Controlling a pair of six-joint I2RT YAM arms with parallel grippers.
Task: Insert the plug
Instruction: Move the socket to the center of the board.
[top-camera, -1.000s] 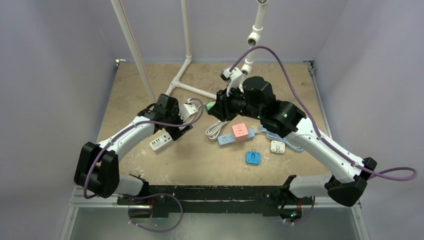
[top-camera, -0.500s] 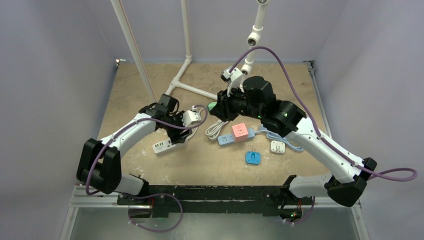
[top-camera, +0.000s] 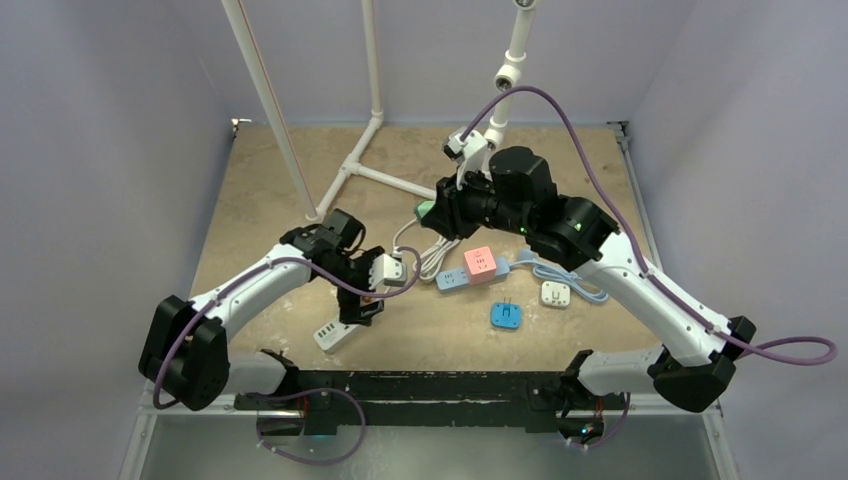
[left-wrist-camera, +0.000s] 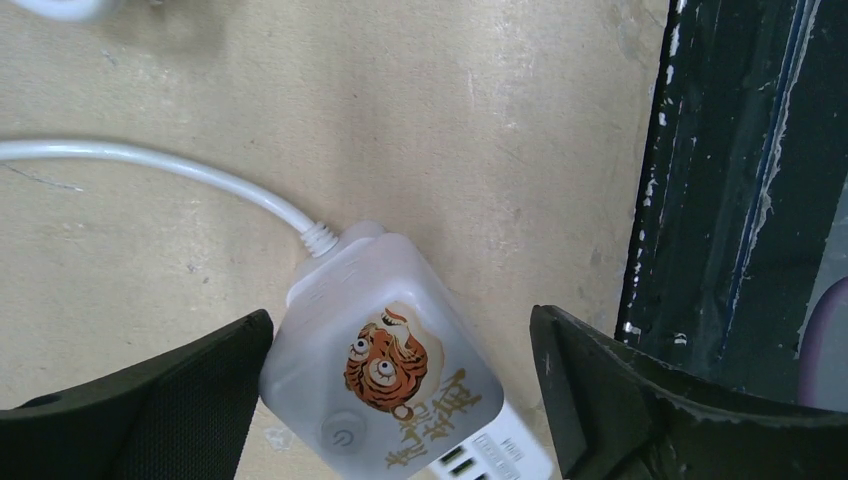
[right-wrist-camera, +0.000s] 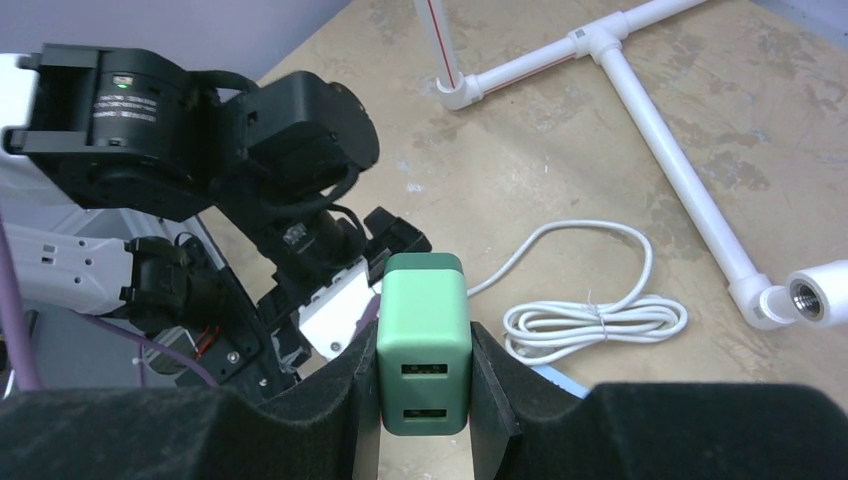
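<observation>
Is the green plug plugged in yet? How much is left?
Not yet. Done: the green plug is picked up, pinched in the right gripper. Happening now: the left gripper is open with a finger on each side of the white power strip, not squeezing it. Left to do: probably steady that strip, carry the plug over and push it into a socket.
</observation>
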